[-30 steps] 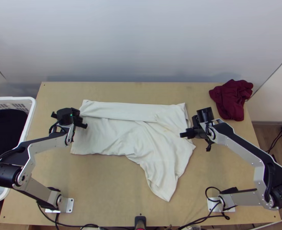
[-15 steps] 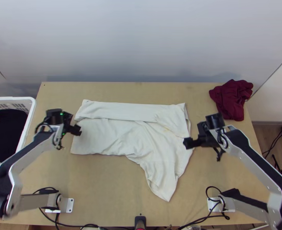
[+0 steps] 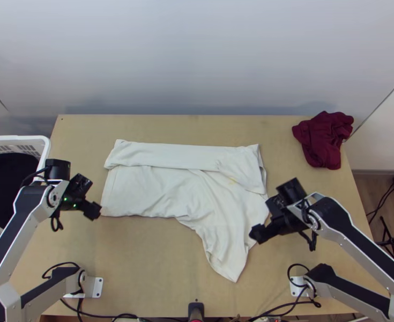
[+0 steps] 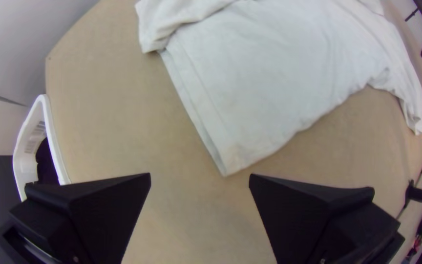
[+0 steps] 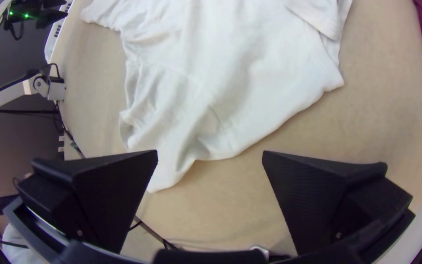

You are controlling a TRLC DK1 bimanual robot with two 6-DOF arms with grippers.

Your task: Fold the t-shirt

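Left wrist view cuts off part of the white t-shirt (image 4: 279,73).

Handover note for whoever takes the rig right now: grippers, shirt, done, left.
Left gripper: open, empty, off the shirt's left end.
Right gripper: open, empty, by the shirt's near right side.
White t-shirt: mid-table, wrinkled; maroon cloth at the far right corner.
Done: strip along the far side folded over.
Left: the flap sticking out toward the near edge; probably tuck that in next, then fold the rest down and smooth.
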